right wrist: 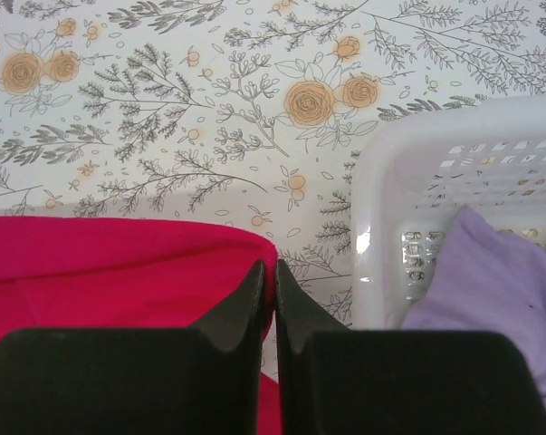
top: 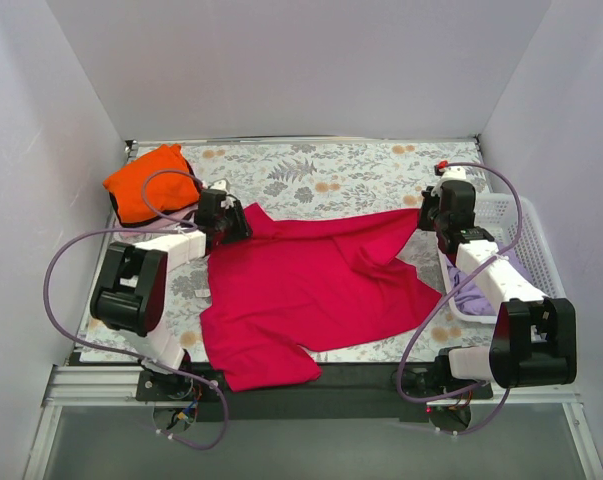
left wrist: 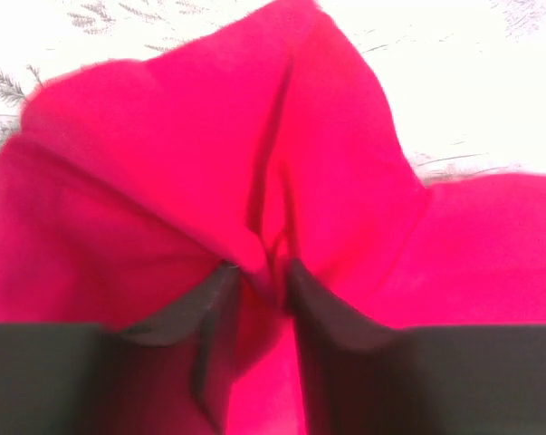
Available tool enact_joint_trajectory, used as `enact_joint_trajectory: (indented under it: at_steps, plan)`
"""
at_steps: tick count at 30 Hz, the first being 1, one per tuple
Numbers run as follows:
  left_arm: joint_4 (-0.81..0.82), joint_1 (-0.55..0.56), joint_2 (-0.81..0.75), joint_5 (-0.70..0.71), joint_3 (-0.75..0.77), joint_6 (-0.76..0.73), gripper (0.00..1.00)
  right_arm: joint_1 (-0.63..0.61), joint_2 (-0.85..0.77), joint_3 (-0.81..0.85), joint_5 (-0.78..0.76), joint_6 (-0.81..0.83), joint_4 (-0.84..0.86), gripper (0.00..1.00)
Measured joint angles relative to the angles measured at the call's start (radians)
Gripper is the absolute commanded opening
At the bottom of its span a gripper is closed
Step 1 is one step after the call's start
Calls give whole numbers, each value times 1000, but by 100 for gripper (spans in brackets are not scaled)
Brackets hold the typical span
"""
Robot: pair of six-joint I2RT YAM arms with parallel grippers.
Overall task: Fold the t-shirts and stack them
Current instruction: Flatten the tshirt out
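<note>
The floral table (top: pixel 331 170) carries a spread crimson t-shirt (top: pixel 311 290), an orange t-shirt (top: pixel 151 185) and a white basket (top: pixel 526 240).

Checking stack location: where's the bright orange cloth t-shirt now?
Top view: bright orange cloth t-shirt lies at the far-left corner of the table, just beyond the left gripper.

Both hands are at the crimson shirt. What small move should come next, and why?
Probably close the left hand, then lift both hands a little and draw them apart: the left hand is partly open over a fold of the crimson shirt, the right hand appears shut on its edge, and the cloth lies wrinkled.
</note>
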State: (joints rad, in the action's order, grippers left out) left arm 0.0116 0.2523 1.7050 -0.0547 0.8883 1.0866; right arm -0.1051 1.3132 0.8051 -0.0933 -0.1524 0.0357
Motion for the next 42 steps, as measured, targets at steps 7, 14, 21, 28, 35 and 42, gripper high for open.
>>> enact_joint_trajectory:
  at_steps: [7,14,21,28,35,42]
  plan:
    - [-2,6,-110,-6,13,10,52,0,0,0,23,0,-4,1]
    - [-2,6,72,53,232,-10,50,0,0,-2,41,0,-4,1]
    - [-50,6,190,142,238,-13,48,0,0,-2,51,0,-4,1]
    - [-56,6,190,154,233,-13,47,0,0,-3,67,0,-4,1]
    - [-32,6,190,188,231,-4,44,0,0,-3,75,0,-4,1]
    - [-4,4,188,214,230,7,44,0,0,-3,90,0,-4,1]
